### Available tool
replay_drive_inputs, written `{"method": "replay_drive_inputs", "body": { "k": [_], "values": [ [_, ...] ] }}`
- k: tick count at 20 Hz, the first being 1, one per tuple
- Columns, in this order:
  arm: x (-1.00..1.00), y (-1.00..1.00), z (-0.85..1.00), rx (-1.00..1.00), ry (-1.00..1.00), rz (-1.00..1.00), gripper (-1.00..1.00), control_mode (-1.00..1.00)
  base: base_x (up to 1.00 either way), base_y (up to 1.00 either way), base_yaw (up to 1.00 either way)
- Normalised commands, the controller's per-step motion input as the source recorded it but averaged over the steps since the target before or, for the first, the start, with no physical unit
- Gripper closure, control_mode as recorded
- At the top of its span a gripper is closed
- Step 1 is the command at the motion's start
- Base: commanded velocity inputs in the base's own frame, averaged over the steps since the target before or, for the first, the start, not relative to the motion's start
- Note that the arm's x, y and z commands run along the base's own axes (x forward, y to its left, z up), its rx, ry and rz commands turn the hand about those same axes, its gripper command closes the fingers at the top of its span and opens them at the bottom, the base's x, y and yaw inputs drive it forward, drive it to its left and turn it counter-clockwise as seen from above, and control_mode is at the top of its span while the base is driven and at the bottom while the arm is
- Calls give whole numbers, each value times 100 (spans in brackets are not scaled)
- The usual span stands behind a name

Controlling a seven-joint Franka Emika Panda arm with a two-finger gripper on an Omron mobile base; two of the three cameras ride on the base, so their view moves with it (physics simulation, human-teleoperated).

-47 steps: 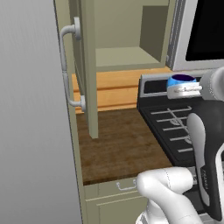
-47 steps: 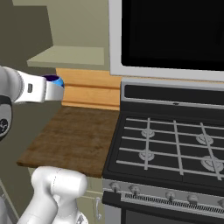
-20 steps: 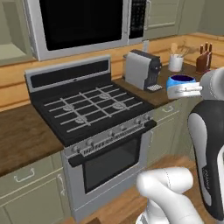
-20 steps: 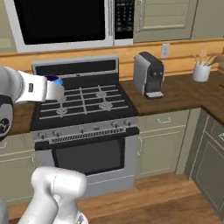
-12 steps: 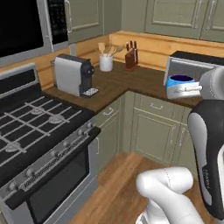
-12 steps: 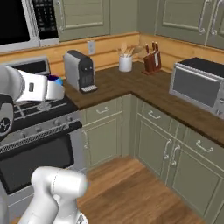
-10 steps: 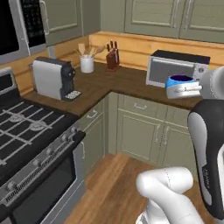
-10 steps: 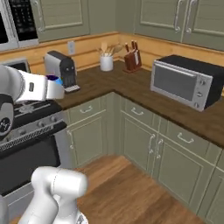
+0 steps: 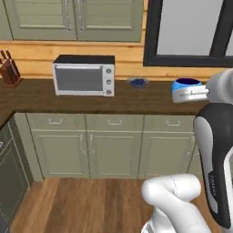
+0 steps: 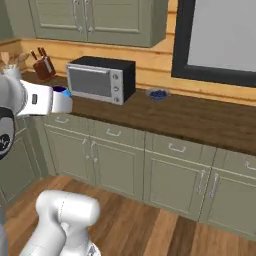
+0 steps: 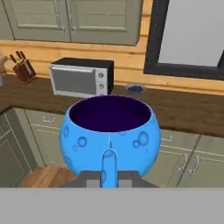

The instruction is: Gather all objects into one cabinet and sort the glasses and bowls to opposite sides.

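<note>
Gripper (image 11: 109,177) clamped on the small blue mug (image 11: 109,133), carried upright in the air well short of the counter (image 11: 183,109) with the microwave (image 11: 81,78); judged light, rigid, smooth-walled, likely slippery; best pinched across the rim wall, kept level.

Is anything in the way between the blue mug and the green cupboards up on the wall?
Nothing visible hangs between them. The gripper holds the blue mug out over the floor, and the wall cupboards sit above the microwave, but their doors are shut, so the closed doors themselves block the way inside.
</note>
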Motion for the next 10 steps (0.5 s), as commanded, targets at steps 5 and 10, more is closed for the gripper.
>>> {"method": "replay_drive_inputs", "body": {
  "k": [5, 10],
  "values": [
    [0, 0, 0, 0, 0, 0, 100, 100, 2, -90, -65],
    [0, 0, 0, 0, 0, 0, 100, 100, 25, -79, -47]
  ]
}}
